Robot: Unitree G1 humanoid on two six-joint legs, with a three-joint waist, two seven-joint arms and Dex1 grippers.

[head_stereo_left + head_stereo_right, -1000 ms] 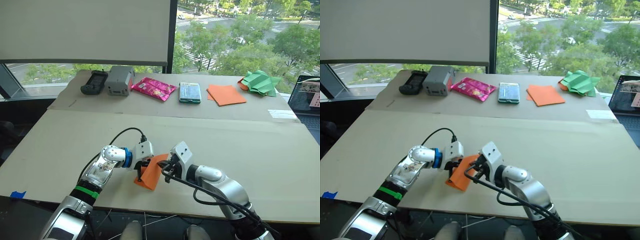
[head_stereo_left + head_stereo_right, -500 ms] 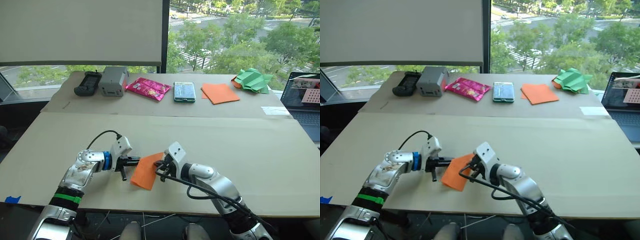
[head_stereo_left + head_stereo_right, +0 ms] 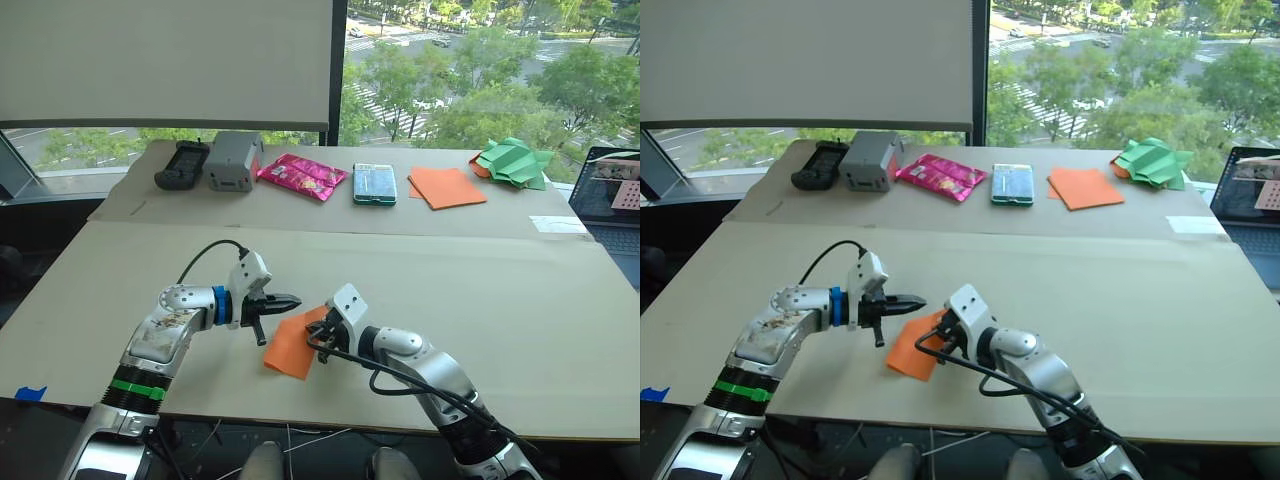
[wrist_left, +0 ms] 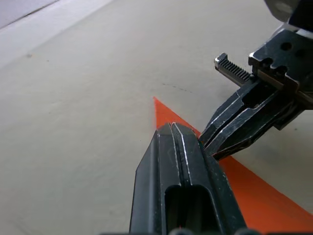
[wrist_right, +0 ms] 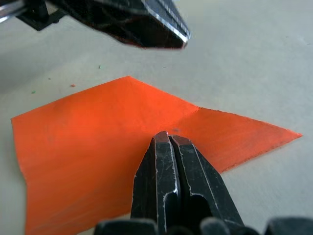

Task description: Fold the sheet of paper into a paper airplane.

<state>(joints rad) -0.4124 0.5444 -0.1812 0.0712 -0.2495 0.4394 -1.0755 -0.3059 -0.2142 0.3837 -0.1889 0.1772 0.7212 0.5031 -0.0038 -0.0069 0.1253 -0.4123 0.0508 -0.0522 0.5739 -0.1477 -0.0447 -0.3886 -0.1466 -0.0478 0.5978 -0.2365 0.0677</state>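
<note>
Barely begun: sheet of paper (image 3: 292, 344) near flat on tabletop (image 3: 520, 300), both pincers (image 3: 290, 300) (image 3: 316, 342) pressed together, folding mostly left.

Bare table (image 3: 520, 320) surrounds the sheet of paper (image 3: 290, 345); clutter lines only the far edge.

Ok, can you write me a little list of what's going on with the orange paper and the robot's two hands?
paper: orange sheet lying on the table, near its front edge
right gripper: shut, tip on the paper
left gripper: shut, empty, pointing at the paper from the robot's left
airplane: not folded yet
back of table: stack of orange sheets, crumpled green paper
</note>
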